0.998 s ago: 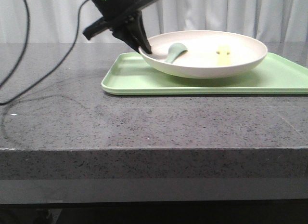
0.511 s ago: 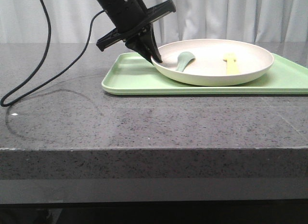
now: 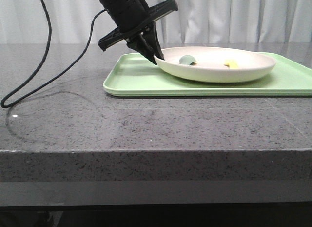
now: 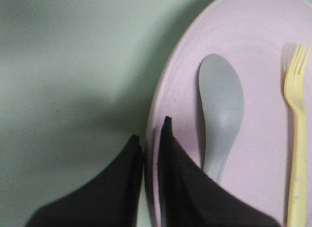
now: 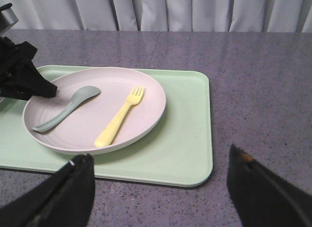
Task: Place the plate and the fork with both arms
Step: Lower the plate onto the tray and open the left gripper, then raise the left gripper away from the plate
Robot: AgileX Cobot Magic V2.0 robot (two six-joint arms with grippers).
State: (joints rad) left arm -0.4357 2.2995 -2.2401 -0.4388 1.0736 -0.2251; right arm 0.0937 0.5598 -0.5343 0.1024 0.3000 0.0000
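My left gripper [image 3: 155, 57] is clamped on the rim of the plate [image 3: 219, 71] at its 9 o'clock edge, 1 finger inside and 1 outside. The plate rests on the green tray [image 3: 136, 80]. On the plate lie the yellow fork [image 5: 120, 117] and, beside it toward 9 o'clock, a grey spoon [image 5: 68, 107]. My right gripper [image 5: 158, 193] hangs spread wide, well apart from the tray.

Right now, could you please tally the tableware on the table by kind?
Tray: 1
Plate: 1
Spoon: 1
Fork: 1
Total: 4
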